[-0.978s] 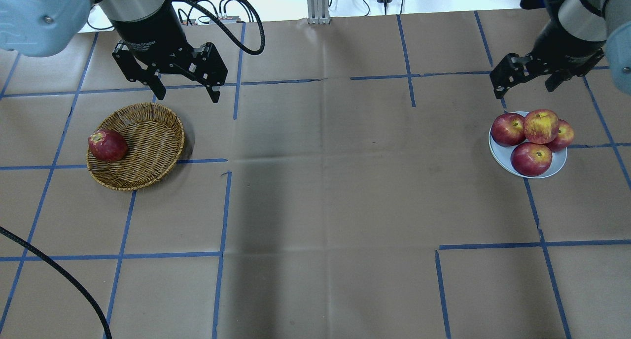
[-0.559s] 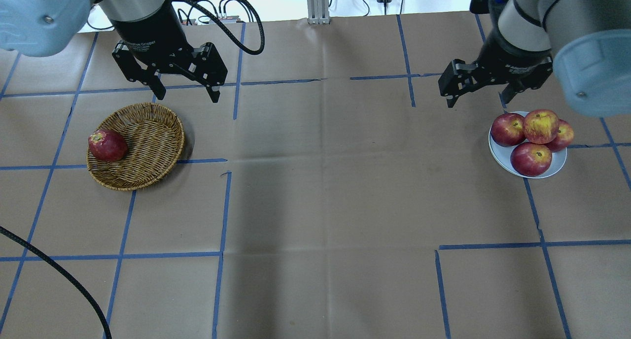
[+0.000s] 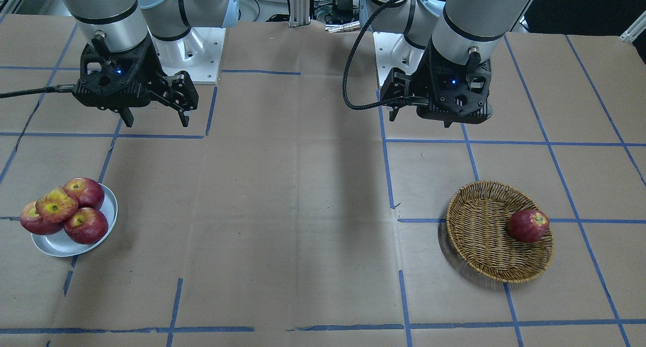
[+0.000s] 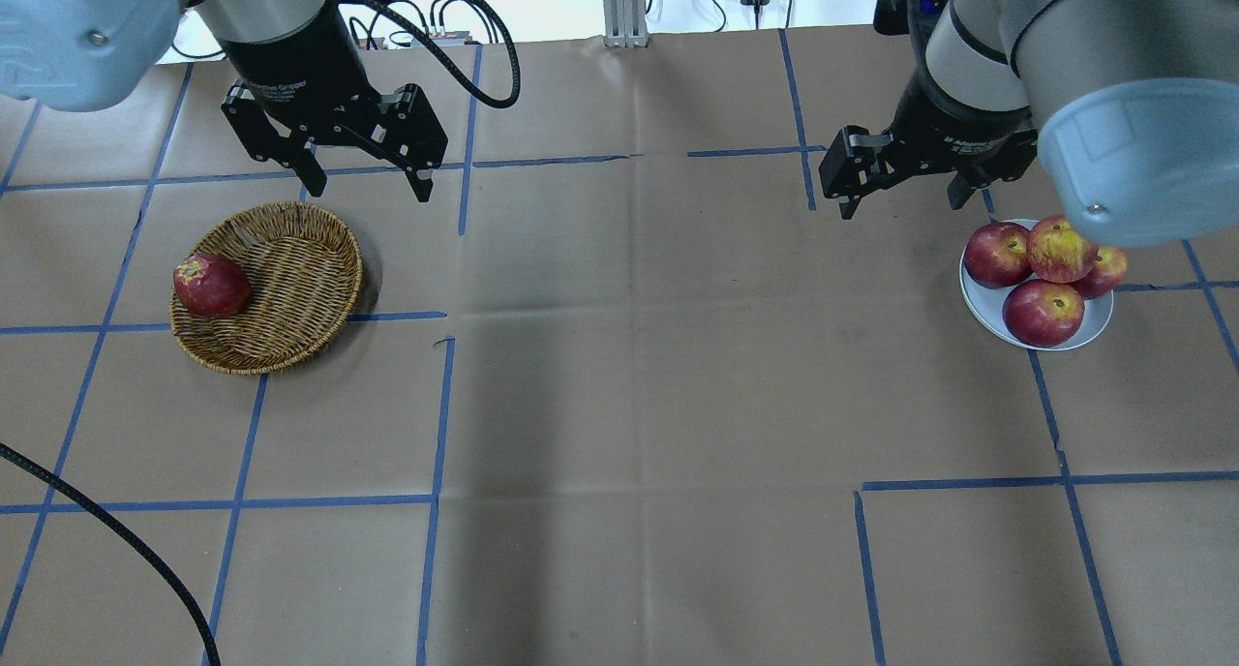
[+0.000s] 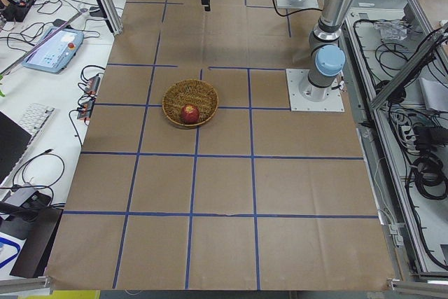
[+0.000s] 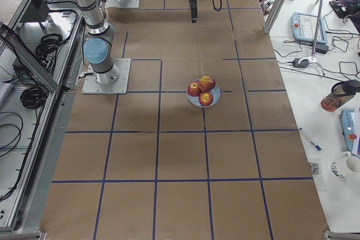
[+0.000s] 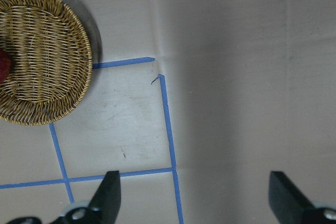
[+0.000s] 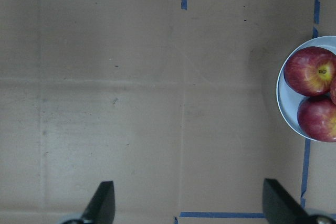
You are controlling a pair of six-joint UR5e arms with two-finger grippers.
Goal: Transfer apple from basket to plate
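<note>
worktop [image 4: 639, 405]: brown paper, gridded with blue tape [image 4: 237, 502].
basket [image 4: 290, 288]: sitting on the robot's left half, and there's one dark red apple [image 4: 211, 286] in it, tucked against the outer rim.
plate [image 4: 981, 303]: way over on the right half, well apart from the basket, and it's crowded!
apple [image 4: 1062, 249]: there it is, the streaked one with the yellow-orange patch, on the plate, perched on top of three darker apples [image 4: 1042, 313] and touching them.
left end effector [image 4: 371, 192]: hanging above the worktop just beyond the basket, jaws spread wide, nothing between them.
right end effector [image 4: 902, 201]: up off the worktop beyond the plate and a little toward the centre, jaws wide too, gripping nothing.
</note>
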